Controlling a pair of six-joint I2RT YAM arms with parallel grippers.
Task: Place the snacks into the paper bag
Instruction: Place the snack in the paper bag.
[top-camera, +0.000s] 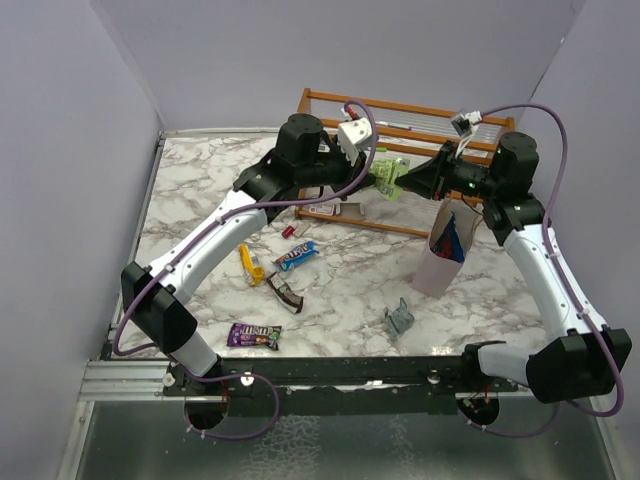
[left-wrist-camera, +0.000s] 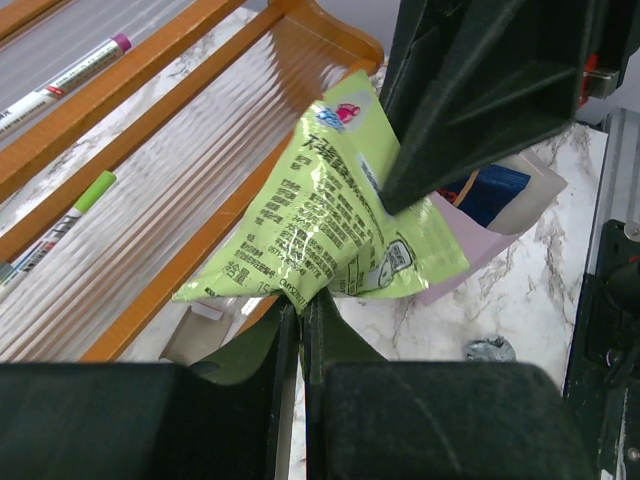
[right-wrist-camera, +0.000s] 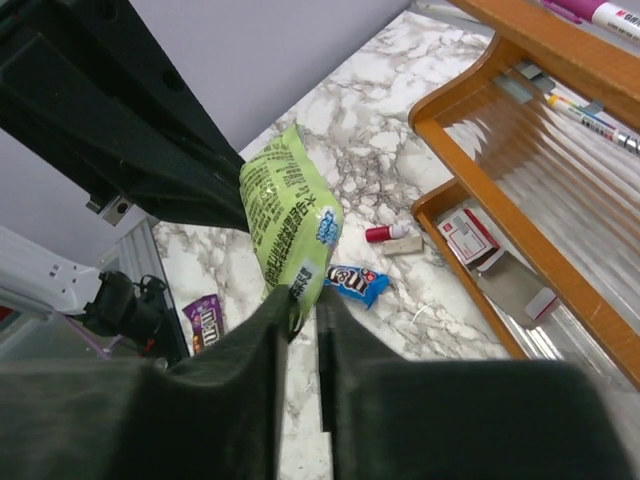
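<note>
A green snack packet (top-camera: 388, 178) hangs in the air between both grippers, just left of and above the paper bag (top-camera: 440, 262). My left gripper (left-wrist-camera: 302, 298) is shut on the packet's (left-wrist-camera: 320, 220) lower edge. My right gripper (right-wrist-camera: 303, 300) is pinched on the packet's (right-wrist-camera: 285, 200) opposite end, with a narrow gap between its fingers. The pale pinkish bag (left-wrist-camera: 500, 235) stands open with a dark blue-red snack (top-camera: 450, 240) inside. On the table lie yellow (top-camera: 250, 265), blue-white (top-camera: 297, 256), dark brown (top-camera: 283, 293), purple (top-camera: 253, 335) and grey-teal (top-camera: 400, 318) snacks.
A wooden rack (top-camera: 400, 120) with clear shelves and pens stands at the back, right behind the grippers. A tiny red piece (top-camera: 288, 231) and a flat white card (top-camera: 345, 210) lie in front of it. Lilac walls enclose the marble table (top-camera: 190, 190).
</note>
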